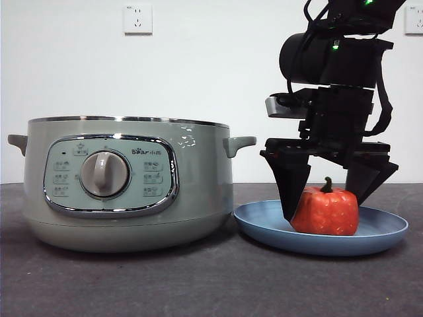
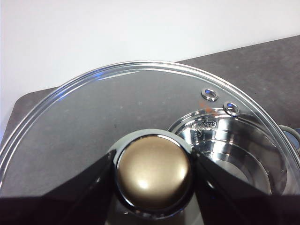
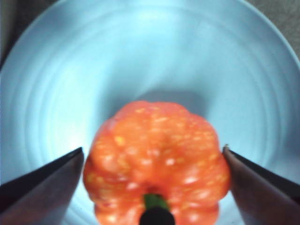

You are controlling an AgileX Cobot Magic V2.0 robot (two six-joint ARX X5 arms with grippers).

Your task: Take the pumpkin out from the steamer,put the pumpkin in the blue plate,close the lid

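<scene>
From here I see the pumpkin [image 1: 325, 211] sitting upright in the blue plate [image 1: 264, 224], which lies on the dark worktop [image 1: 198, 284] just beside the steamer [image 1: 125, 181]. My right claw [image 1: 324, 198] hangs over the plate with its jaws spread apart, one on either side of the pumpkin; through the right wrist camera I cannot tell whether either jaw touches it. The steamer stands open at the top, and I cannot see into it from the front. My left claw [image 2: 153, 176] is clamped on the knob of the lid [image 2: 117, 112], held up off the pot; through the glass I see the steamer's shiny metal bowl, with nothing in the part that shows.
</scene>
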